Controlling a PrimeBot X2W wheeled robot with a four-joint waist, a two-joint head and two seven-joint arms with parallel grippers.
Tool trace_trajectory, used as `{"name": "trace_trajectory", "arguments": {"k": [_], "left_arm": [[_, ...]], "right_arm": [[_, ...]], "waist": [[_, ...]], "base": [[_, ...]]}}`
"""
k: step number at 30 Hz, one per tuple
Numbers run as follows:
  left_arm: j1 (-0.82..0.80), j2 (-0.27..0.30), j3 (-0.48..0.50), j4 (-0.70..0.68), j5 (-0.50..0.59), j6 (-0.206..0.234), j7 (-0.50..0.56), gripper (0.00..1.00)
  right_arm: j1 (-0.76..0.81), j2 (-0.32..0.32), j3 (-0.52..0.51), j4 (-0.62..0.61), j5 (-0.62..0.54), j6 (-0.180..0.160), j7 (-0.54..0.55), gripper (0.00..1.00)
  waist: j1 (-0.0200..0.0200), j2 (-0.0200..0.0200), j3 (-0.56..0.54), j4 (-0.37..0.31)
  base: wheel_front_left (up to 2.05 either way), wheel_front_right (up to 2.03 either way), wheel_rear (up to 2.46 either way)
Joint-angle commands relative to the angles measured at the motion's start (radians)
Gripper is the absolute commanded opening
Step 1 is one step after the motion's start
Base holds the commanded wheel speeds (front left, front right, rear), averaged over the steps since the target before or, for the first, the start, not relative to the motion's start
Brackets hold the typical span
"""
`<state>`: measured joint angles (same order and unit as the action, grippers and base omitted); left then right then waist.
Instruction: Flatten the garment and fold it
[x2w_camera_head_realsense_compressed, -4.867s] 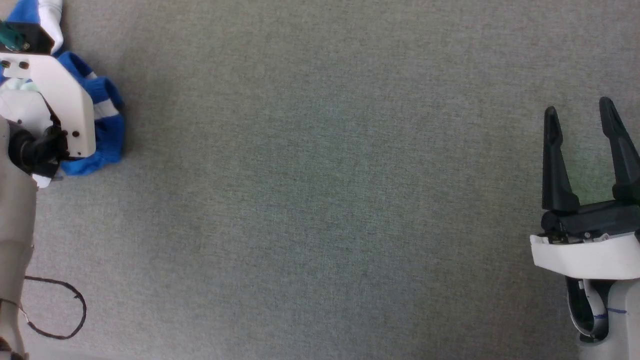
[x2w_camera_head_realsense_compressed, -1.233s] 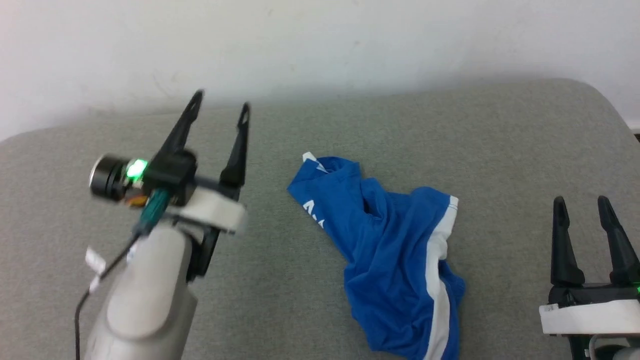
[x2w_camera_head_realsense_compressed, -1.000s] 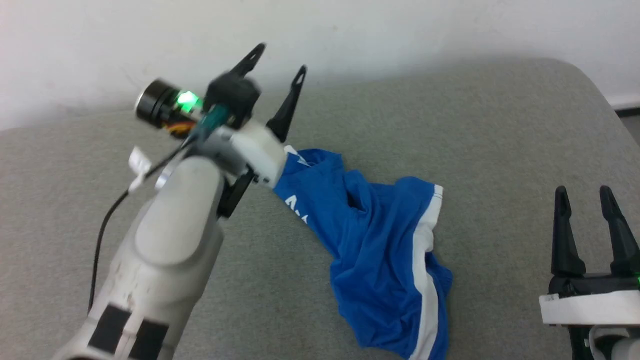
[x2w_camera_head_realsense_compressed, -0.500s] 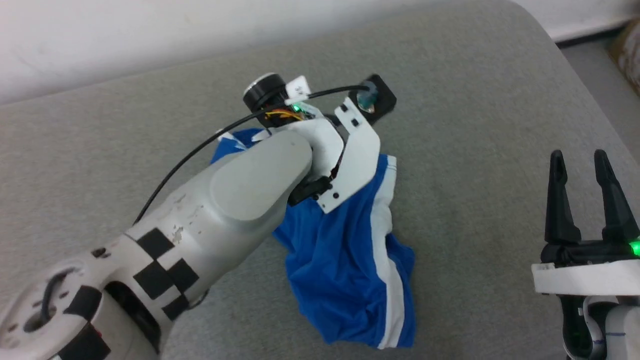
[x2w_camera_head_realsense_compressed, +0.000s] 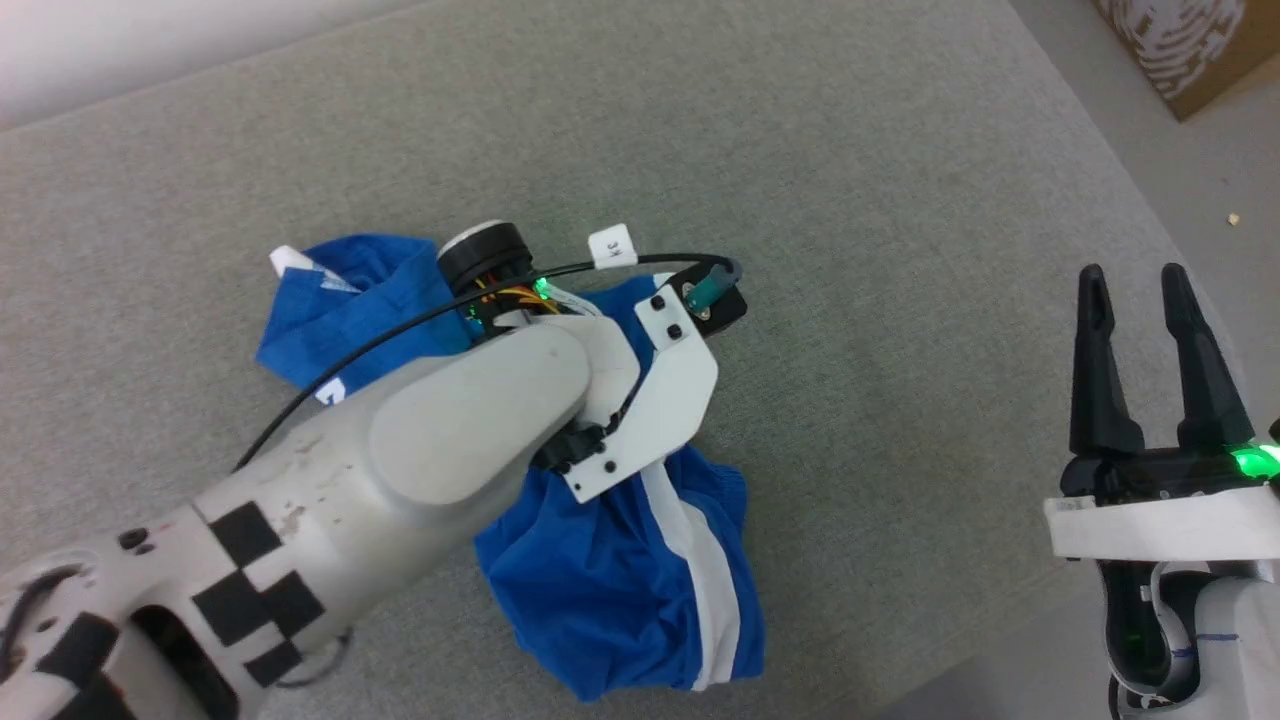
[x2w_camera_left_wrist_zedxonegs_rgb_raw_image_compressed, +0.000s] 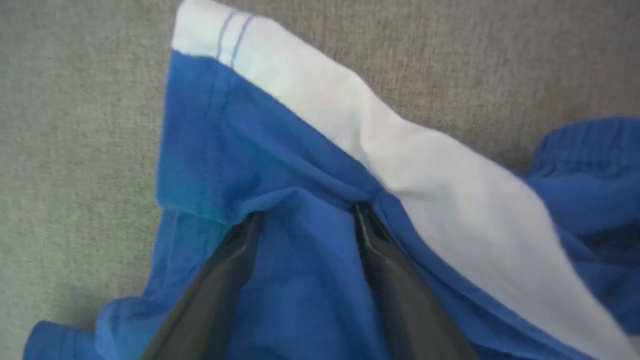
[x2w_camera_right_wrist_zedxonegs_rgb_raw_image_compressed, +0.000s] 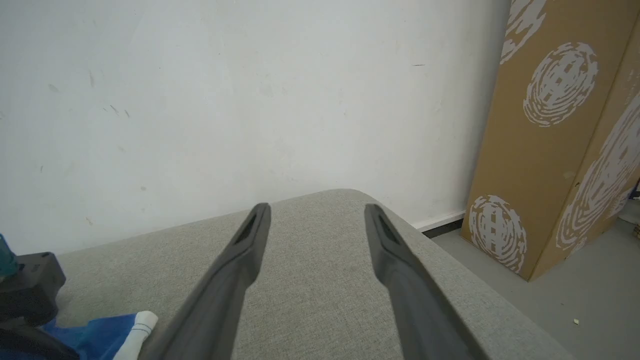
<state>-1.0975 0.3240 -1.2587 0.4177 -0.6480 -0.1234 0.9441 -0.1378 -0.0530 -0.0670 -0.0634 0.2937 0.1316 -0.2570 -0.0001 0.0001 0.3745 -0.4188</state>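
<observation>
The garment, bright blue shorts with a white side stripe, lies crumpled on the grey padded surface. My left arm reaches over it from the lower left, and its wrist hides the fingers in the head view. In the left wrist view my left gripper stands open, both fingertips pressed into the blue cloth of the garment, with a raised fold between them and the white stripe just beyond. My right gripper hovers open at the right edge, holding nothing; the right wrist view shows the right gripper over bare cushion.
The padded surface ends at the right in a rounded edge, with grey floor beyond. A patterned cardboard box stands on that floor against the white wall. A corner of the garment shows at the lower left of the right wrist view.
The head camera has tilted down and turned. My left arm has swung from the far left over the garment and come down onto it. The right gripper stays open.
</observation>
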Motion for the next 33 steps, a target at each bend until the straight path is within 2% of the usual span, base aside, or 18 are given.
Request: {"name": "trace_trajectory", "arguments": {"k": [1, 3, 5, 9, 12, 16, 20, 26, 30, 33], "left_arm": [[0.059, 0.021, -0.021, 0.012, 0.005, -0.007, 0.003, 0.00], [0.054, 0.047, -0.021, -0.019, -0.003, -0.007, -0.046, 0.00], [0.028, 0.063, -0.021, -0.039, -0.020, -0.007, -0.145, 0.00], [-0.039, 0.082, -0.009, -0.039, -0.057, -0.007, -0.416, 0.00], [-0.042, 0.109, 0.054, -0.026, -0.060, 0.005, -0.594, 0.00], [0.038, 0.181, 0.143, -0.049, -0.091, 0.093, -0.751, 0.00], [0.181, 0.285, 0.193, -0.098, -0.137, 0.189, -0.826, 0.00], [0.468, 0.429, 0.283, -0.152, -0.272, 0.339, -0.948, 0.00], [0.635, 0.454, 0.290, -0.153, -0.339, 0.408, -0.985, 0.00], [0.714, 0.434, 0.278, -0.131, -0.382, 0.402, -0.994, 0.00]], "right_arm": [[-0.006, 0.003, -0.005, 0.002, 0.004, -0.001, -0.005, 1.00], [0.003, 0.003, -0.015, 0.003, 0.000, -0.001, -0.005, 1.00], [0.012, 0.003, -0.026, 0.001, -0.008, -0.001, -0.005, 1.00], [0.042, 0.003, -0.044, -0.004, -0.038, -0.001, -0.005, 1.00], [0.069, 0.003, -0.064, -0.010, -0.059, -0.001, -0.005, 1.00], [0.103, 0.003, -0.078, -0.016, -0.080, -0.001, -0.005, 1.00], [0.130, 0.003, -0.079, -0.021, -0.095, -0.001, -0.005, 1.00], [0.147, 0.003, -0.074, -0.026, -0.109, -0.001, -0.005, 1.00], [0.161, 0.003, -0.065, -0.023, -0.122, -0.001, -0.005, 1.00], [0.163, 0.003, -0.059, -0.018, -0.132, -0.001, -0.005, 1.00]], "waist": [[0.0001, -0.0001, 0.017, -0.019], [0.0001, -0.0001, 0.001, -0.002], [0.0001, -0.0001, -0.020, 0.026], [0.0001, -0.0001, -0.079, 0.097], [0.0001, -0.0001, -0.129, 0.163], [0.0001, -0.0001, -0.184, 0.249], [0.0001, -0.0001, -0.218, 0.324], [0.0001, -0.0001, -0.237, 0.382], [0.0001, -0.0001, -0.245, 0.401], [0.0001, -0.0001, -0.250, 0.408]], "base": [[0.00, 0.00, 0.00], [0.00, 0.00, 0.00], [0.00, 0.00, 0.00], [0.00, 0.00, 0.00], [0.00, 0.00, 0.00], [0.00, 0.00, 0.00], [0.00, 0.00, 0.00], [0.00, 0.00, 0.00], [0.00, 0.00, 0.00], [0.00, 0.00, 0.00]]}}
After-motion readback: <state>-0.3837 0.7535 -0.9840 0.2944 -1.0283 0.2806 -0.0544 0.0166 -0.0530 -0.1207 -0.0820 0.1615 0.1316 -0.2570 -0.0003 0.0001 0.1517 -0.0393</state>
